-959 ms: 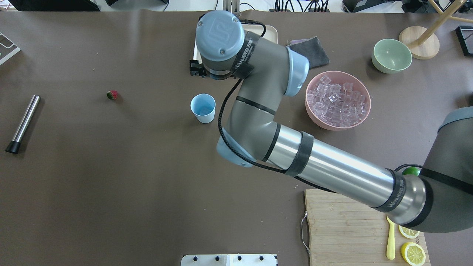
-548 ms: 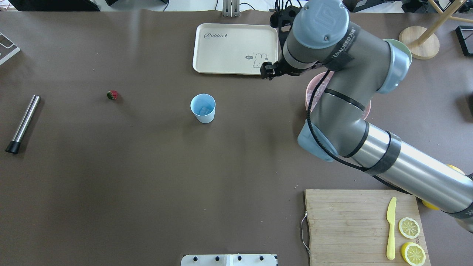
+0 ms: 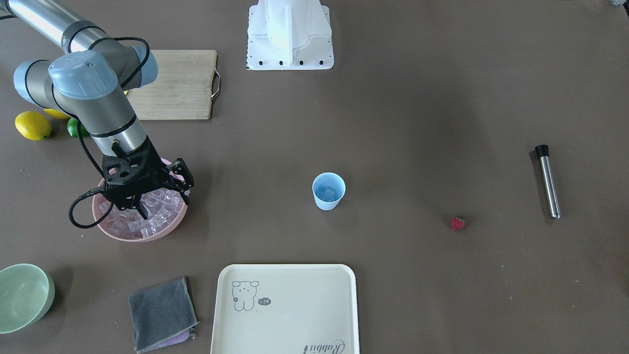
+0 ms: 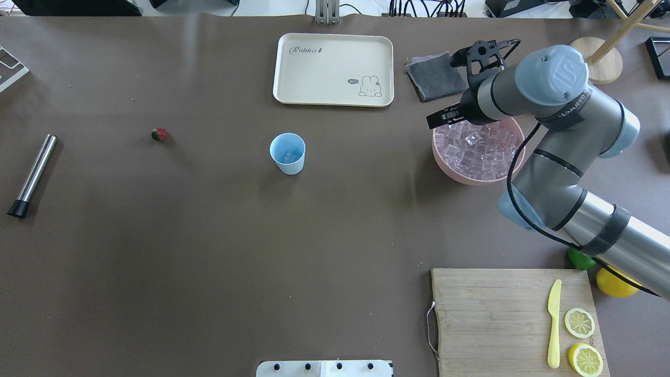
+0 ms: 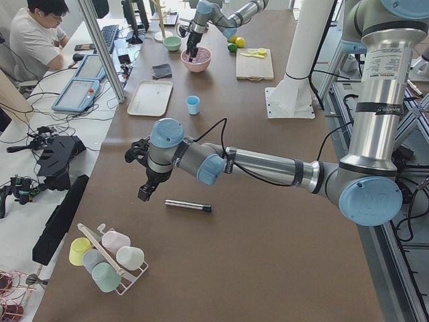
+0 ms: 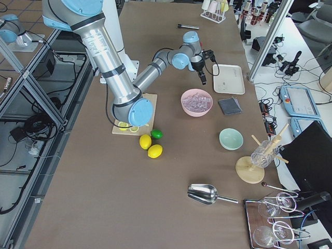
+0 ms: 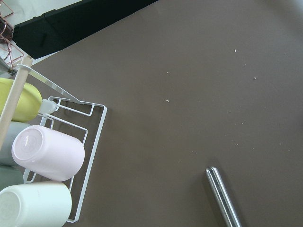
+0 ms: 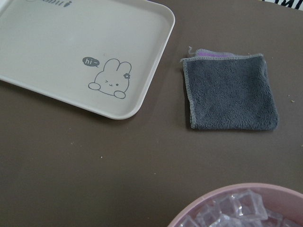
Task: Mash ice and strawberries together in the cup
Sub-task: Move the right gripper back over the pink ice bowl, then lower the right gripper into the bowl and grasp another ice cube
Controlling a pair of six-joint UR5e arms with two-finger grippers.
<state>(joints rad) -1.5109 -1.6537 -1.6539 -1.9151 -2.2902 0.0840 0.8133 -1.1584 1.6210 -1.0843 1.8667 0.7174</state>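
The light blue cup (image 4: 287, 153) stands upright mid-table with one clear ice cube in it; it also shows in the front view (image 3: 328, 191). The red strawberry (image 4: 159, 134) lies on the table far to its left. Many ice cubes (image 4: 479, 149) fill the pink bowl (image 4: 442, 159). My right gripper (image 3: 164, 206) hangs open and empty over that bowl's far rim, pointing down. My left gripper (image 5: 144, 193) shows only in the left side view, above the table near the steel muddler (image 5: 188, 206); it is open.
A cream tray (image 4: 333, 69) and grey cloth (image 4: 434, 76) lie behind the cup and bowl. A pale green bowl (image 3: 22, 295) sits near the cloth. The cutting board (image 4: 492, 319) holds a yellow knife and lemon slices. A cup rack (image 7: 47, 161) stands by the muddler (image 4: 32, 175).
My right arm has swung from beside the cup, past the tray, to the right over the pink bowl. The cup, strawberry and muddler have not moved.
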